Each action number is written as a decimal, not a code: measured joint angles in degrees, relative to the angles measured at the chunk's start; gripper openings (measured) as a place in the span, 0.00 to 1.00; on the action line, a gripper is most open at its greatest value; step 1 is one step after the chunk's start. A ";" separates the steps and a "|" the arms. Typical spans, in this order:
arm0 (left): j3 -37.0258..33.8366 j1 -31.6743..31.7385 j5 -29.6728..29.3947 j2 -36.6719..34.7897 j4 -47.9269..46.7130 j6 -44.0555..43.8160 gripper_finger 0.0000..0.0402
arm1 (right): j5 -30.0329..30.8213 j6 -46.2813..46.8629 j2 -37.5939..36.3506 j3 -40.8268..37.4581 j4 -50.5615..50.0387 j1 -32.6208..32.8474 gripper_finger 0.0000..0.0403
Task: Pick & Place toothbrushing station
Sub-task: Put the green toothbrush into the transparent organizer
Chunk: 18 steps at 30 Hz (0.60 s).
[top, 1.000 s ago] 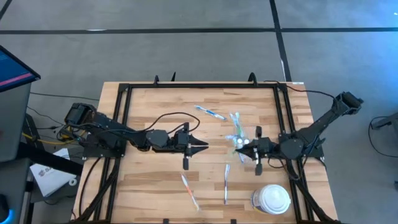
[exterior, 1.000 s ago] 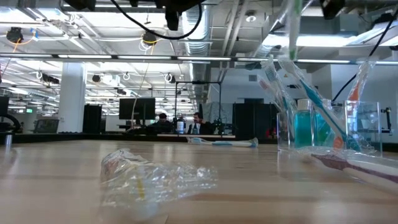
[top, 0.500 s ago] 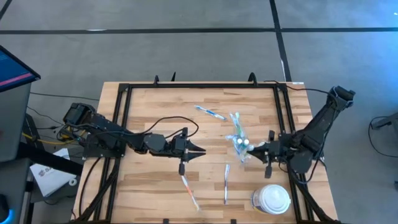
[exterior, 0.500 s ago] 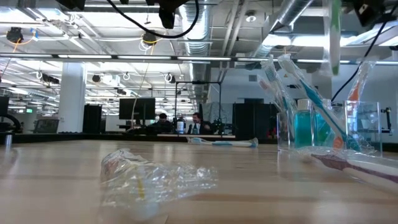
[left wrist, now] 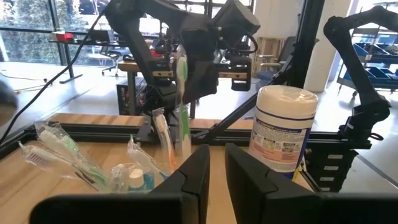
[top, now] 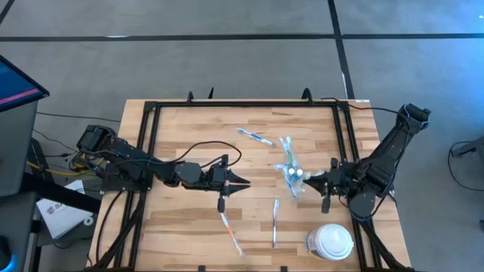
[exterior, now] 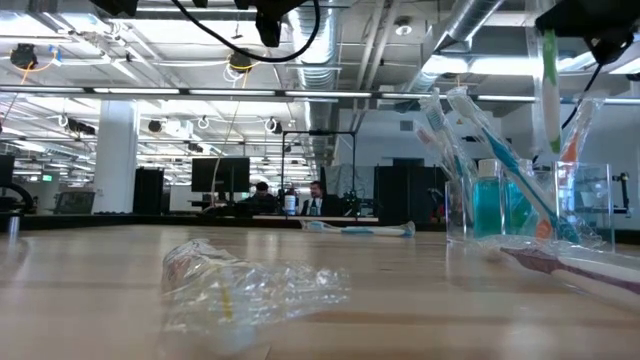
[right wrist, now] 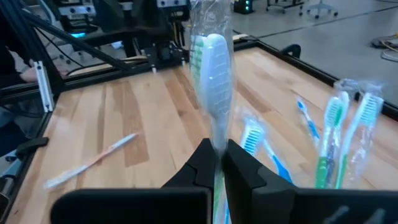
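Note:
The clear cup (top: 295,176) stands right of the table's middle and holds several wrapped toothbrushes and teal tubes; it also shows in the low view (exterior: 530,205). My right gripper (top: 318,183) is just right of and above the cup, shut on a green toothbrush in a clear wrapper (exterior: 549,90). Loose toothbrushes lie flat on the table: a blue one (top: 255,137) toward the far edge, and two (top: 231,232) (top: 275,221) toward the near edge. My left gripper (top: 240,183) hovers slightly open and empty at the table's middle, pointing at the cup. My right gripper pinches the wrapped green toothbrush's handle (right wrist: 217,134) between its two fingers, wrapper and all. The fingers come from the right, pointing slightly down. The toothbrush is upright between them, clear of the table, with its bristle head (right wrist: 210,53) away from the fingers and its lower end (exterior: 550,145) just above the cup's rim.
A large white lidded container (top: 331,243) stands near the table's near right corner. A crumpled clear wrapper (exterior: 250,285) lies on the wood in front of the low camera. A black frame (top: 151,151) runs round the table's edges. People sit at desks far behind the table.
My right gripper has carried the green toothbrush toward the table's right edge and then down, so it now hangs lower, just over the cup. The arm's elbow has swung toward the far edge. My left gripper has drifted a little toward the near edge.

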 joint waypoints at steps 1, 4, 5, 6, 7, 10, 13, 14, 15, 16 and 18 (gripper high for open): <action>0.00 0.00 0.00 0.00 0.00 -0.01 0.11 | 0.00 0.70 0.00 0.00 -0.77 -0.01 0.01; 0.00 0.00 0.00 0.04 -0.02 0.00 0.11 | 0.05 3.09 0.21 0.01 -2.78 -0.01 0.01; 0.00 0.00 -0.02 0.04 -0.02 -0.02 0.11 | 0.10 3.91 0.58 0.01 -3.31 -0.01 0.01; 0.00 0.00 -0.02 0.04 -0.03 -0.01 0.11 | 0.15 4.67 0.98 0.01 -3.76 -0.01 0.01; 0.00 0.00 -0.08 0.04 -0.04 -0.02 0.11 | 0.15 5.36 1.40 -0.01 -4.19 -0.01 0.01; 0.00 0.00 -0.17 0.04 -0.09 -0.02 0.11 | 0.82 7.30 2.82 -0.26 -4.48 -0.02 0.01; 0.00 0.00 -0.17 0.04 -0.19 -0.02 0.11 | 1.29 10.07 3.51 -1.85 -4.38 -0.10 0.01; 0.00 0.00 -0.17 0.04 -0.20 -0.02 0.11 | 1.39 11.24 3.54 -2.53 -4.38 -0.08 0.01; 0.00 0.00 -0.15 0.04 -0.21 -0.02 0.11 | 1.45 12.35 3.56 -3.18 -4.50 -0.08 0.01; 0.00 0.00 -0.16 0.04 -0.22 -0.02 0.11 | 1.49 13.39 3.58 -3.68 -4.35 -0.08 0.01; 0.00 0.00 -0.15 0.04 -0.28 -0.02 0.11 | 1.65 14.24 3.58 -4.60 -3.35 -0.09 0.01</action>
